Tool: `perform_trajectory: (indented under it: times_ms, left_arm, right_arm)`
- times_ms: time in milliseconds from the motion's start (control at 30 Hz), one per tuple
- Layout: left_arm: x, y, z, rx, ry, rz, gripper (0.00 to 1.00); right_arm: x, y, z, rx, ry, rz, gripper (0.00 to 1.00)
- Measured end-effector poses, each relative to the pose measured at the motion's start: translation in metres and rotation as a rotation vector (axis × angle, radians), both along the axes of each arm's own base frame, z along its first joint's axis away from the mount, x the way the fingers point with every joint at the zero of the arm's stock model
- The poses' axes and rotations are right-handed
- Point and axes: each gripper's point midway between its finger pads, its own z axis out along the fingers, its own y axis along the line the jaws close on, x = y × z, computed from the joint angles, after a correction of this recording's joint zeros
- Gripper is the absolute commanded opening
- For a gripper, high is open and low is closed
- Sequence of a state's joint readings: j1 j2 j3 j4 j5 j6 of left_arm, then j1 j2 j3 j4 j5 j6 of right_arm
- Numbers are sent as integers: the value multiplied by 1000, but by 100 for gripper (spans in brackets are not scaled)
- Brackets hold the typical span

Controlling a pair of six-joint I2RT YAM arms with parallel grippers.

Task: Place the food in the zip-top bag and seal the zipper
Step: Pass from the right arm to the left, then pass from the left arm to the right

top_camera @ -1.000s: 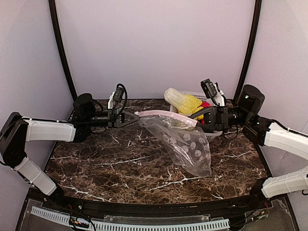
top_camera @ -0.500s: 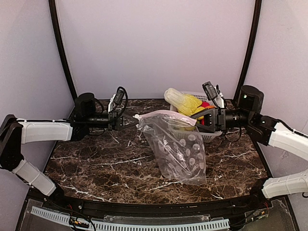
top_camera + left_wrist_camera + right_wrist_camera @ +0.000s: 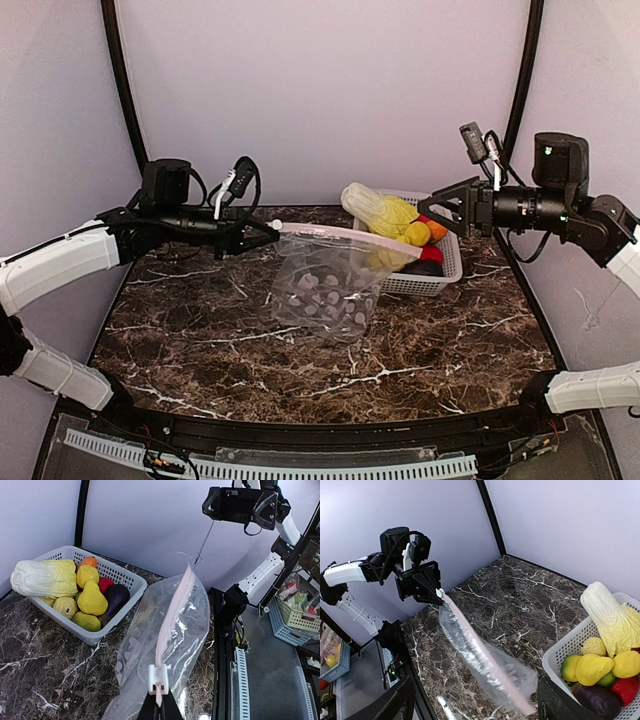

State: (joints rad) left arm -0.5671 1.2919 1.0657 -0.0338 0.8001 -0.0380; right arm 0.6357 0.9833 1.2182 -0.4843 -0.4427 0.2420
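Between right gripper (image 3: pixel 441 212) jaws, spread wide: nothing. Just below it: basket (image 3: pixel 440 282) heaped with food (image 3: pixel 395 215), no gap between pieces. Ahead of it: zip-top bag (image 3: pixel 325 290) hanging from left gripper (image 3: pixel 265 233), clamped on zipper (image 3: pixel 340 236) end; zipper juts stiff toward basket, far end free, barring straight line between grippers. Room above zipper; bare table (image 3: pixel 450 340) under and nearward of bag.

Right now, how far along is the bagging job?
Nothing is done yet: the food all lies in the white basket, and the zip-top bag looks empty. In hand: the left gripper pinches one end of the zipper; the right gripper is open, off the bag. Left: loading, then sealing.
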Motion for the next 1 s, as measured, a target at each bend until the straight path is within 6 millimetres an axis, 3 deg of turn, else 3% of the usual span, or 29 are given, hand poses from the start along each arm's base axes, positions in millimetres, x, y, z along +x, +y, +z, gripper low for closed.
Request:
perform_trajectory:
  times_ms: [133,367,700,1000]
  left_arm:
    - [-14,-13,2,48,-24,-62,1]
    - [-38,-29,-6,110,-37,-161,1]
    - [-45,-25,-46,129,20,-151,1]
    - [-44,-28,-36,90,-2,-148,1]
  right_arm:
    - [1,5,-2,-47,-18,18,72]
    - [-1,51,-31,-127,25,158,57]
    - [-15,120,-73,-186,99,331,48]
    - [-26,153,-91,-183,116,395,43]
